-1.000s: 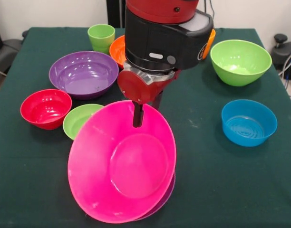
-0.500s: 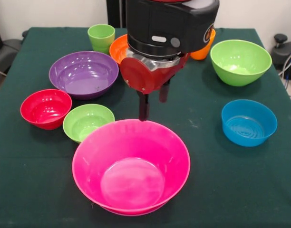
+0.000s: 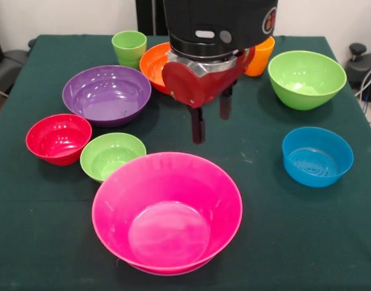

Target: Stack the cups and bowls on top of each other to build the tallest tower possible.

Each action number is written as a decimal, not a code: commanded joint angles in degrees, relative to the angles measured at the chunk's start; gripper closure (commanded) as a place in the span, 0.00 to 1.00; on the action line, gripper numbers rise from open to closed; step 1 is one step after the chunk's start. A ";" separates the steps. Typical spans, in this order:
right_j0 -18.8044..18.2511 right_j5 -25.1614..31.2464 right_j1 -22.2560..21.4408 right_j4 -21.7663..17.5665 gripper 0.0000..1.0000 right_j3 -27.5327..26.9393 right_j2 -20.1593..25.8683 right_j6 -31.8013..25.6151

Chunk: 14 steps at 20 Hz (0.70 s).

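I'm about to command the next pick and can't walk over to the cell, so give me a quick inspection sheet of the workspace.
Surface: dark green cloth on the table, flat.
Job's things: pink bowl upright at the near edge; purple bowl, red bowl, small green bowl, blue bowl, large green bowl and orange bowl each standing alone; green cup and orange cup upright at the far side.
Clutter: nothing seen.
Grippers: gripper open, empty, raised behind the pink bowl.
Cables: several hanging at the right edge.
Surroundings: dark chair parts at both sides, pale wall behind.
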 commanded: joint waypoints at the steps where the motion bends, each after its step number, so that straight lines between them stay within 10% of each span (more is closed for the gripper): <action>1: -2.95 -2.18 -2.99 -10.81 0.00 10.95 5.90 -23.34; 6: -5.83 -6.88 -3.32 -16.52 0.00 13.41 7.51 -30.47; 14: -3.52 -9.20 -3.77 -15.79 0.00 16.25 6.54 -22.35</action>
